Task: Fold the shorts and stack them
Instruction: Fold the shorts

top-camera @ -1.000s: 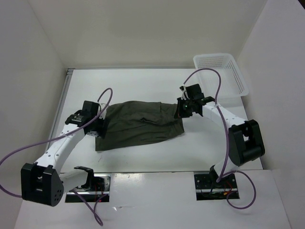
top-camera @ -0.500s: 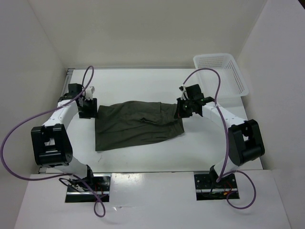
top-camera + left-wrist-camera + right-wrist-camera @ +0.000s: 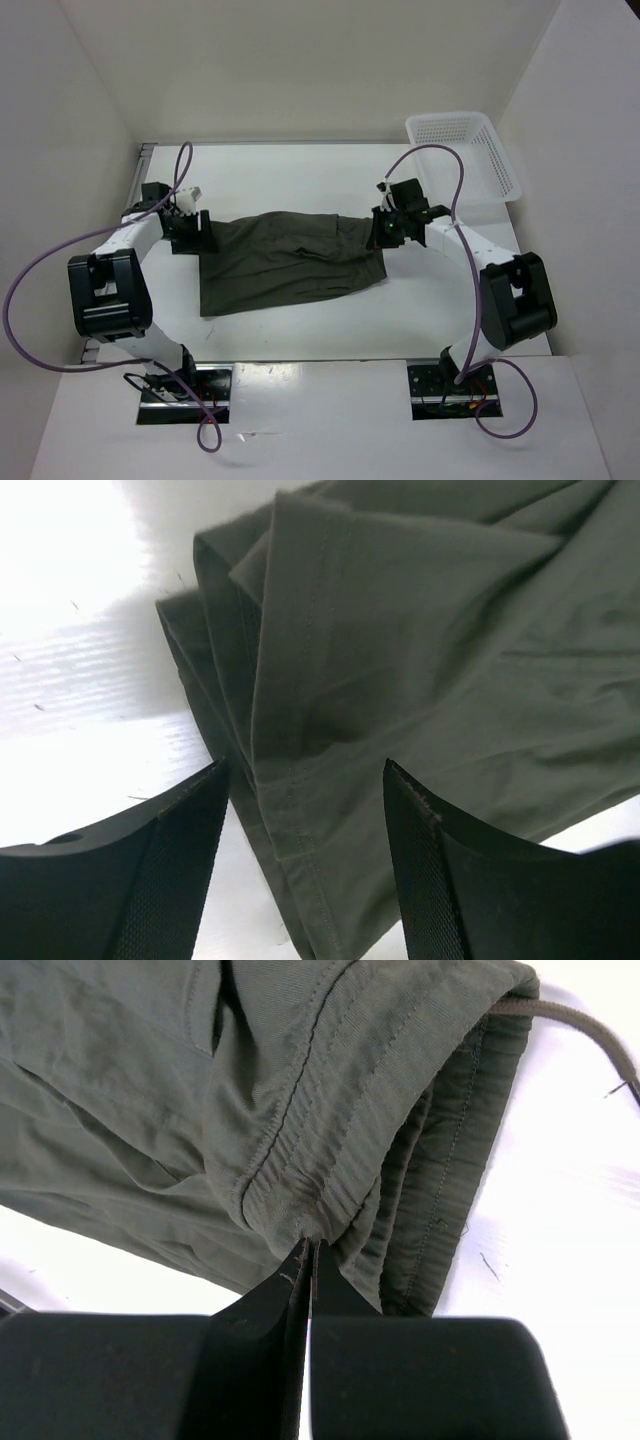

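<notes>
Your right claw [image 3: 306,1248] is pinched tight on the gathered waistband of the shorts [image 3: 285,262]. Your left claw [image 3: 303,778] gapes wide over the leg hem at their other end. The shorts lie spread in the middle of the counter [image 3: 300,175], well apart from the white basket [image 3: 465,150].

**anon1:** what're the arms doing rn?

**anon2:** the left arm [image 3: 135,235] is folded up along the left side, with the left gripper [image 3: 303,780] aimed down and its jaws wide apart. the right arm [image 3: 465,240] angles inward, and the right gripper [image 3: 308,1250] is pinched tight on the shorts [image 3: 330,1110].
</notes>
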